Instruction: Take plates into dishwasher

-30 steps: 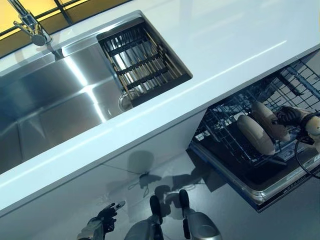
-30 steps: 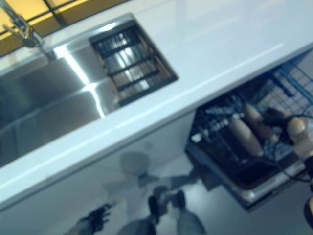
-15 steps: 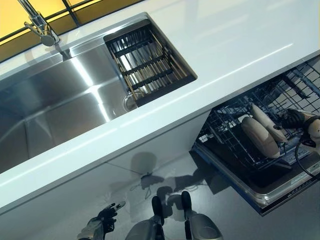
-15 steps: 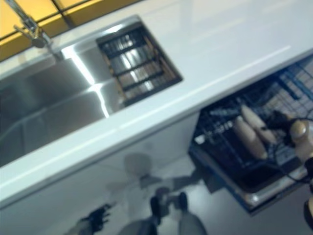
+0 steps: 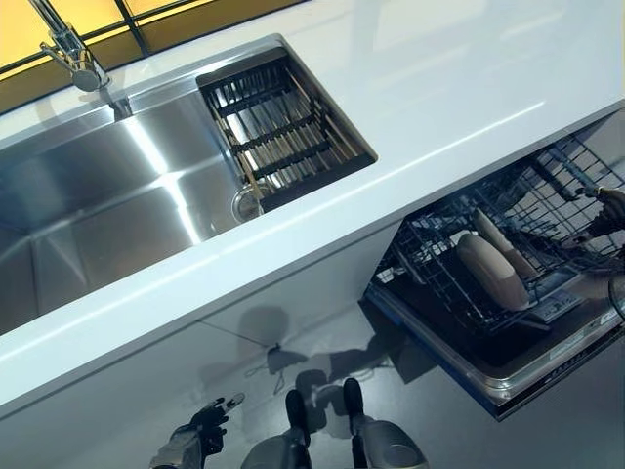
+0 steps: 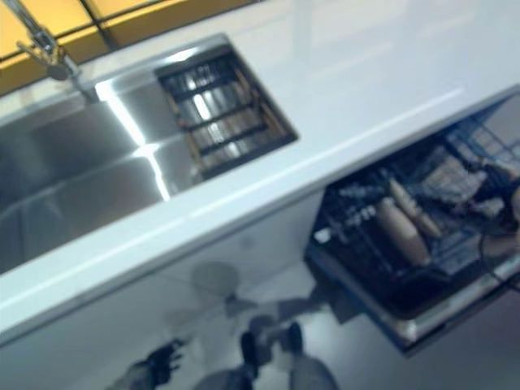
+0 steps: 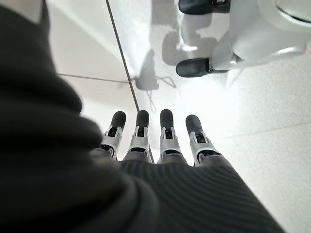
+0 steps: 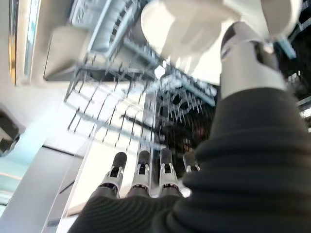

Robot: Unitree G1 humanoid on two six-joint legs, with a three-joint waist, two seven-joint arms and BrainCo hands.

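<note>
Two beige plates stand on edge side by side in the pulled-out dishwasher rack (image 5: 437, 237) below the counter: the nearer plate (image 5: 491, 274) and the one behind it (image 5: 506, 245). My right hand (image 5: 611, 203) is at the far right edge, apart from both plates. In the right wrist view its fingers (image 8: 141, 174) are straight and hold nothing, with a plate (image 8: 189, 24) and the rack wires past them. My left hand (image 5: 200, 437) hangs low near the floor, its fingers (image 7: 165, 138) straight and empty.
A white countertop (image 5: 439, 88) runs above the rack. The steel sink (image 5: 88, 195) holds a dark drain basket (image 5: 283, 127), with a faucet (image 5: 68, 49) behind it. The open dishwasher door (image 5: 527, 362) juts out at lower right.
My right hand has let go of the rear plate and drawn back to the right. Both plates now stand alone in the rack. The camera has shifted slightly.
</note>
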